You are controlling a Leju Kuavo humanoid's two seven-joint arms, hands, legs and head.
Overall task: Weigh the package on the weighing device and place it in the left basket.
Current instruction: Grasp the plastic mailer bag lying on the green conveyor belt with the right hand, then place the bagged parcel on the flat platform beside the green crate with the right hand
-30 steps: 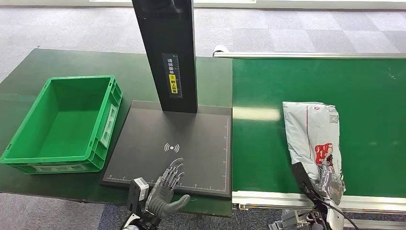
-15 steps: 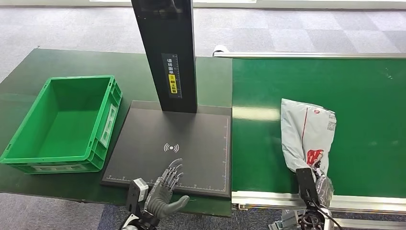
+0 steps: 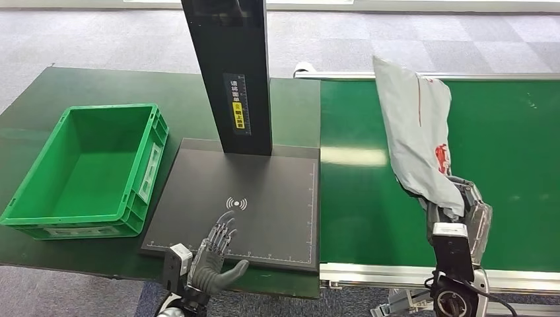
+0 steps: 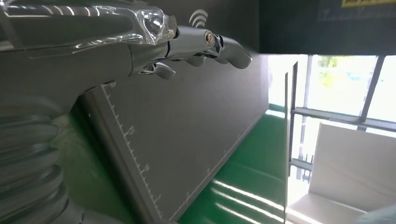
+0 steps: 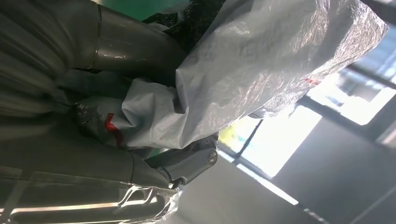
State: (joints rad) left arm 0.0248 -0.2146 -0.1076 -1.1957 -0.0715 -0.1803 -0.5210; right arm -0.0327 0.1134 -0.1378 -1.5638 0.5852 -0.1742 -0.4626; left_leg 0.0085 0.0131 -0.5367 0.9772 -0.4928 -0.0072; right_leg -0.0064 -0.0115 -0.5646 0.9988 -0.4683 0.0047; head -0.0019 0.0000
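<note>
Black upright column [image 3: 231,76] rising at far edge of scale plate [image 3: 264,198], left hand [image 3: 214,254] over near edge, green basket [image 3: 86,168] open-topped just left of plate.

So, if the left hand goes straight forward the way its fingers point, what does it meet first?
Probably the black column rising behind the scale plate; the left hand points across the plate, though its height is unclear.

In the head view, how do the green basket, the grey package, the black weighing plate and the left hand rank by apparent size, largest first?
1. Black weighing plate.
2. Green basket, slightly smaller.
3. Grey package; the right hand holds it raised, nearer the camera, so it may look bigger than it is.
4. Left hand, clearly smallest.
</note>
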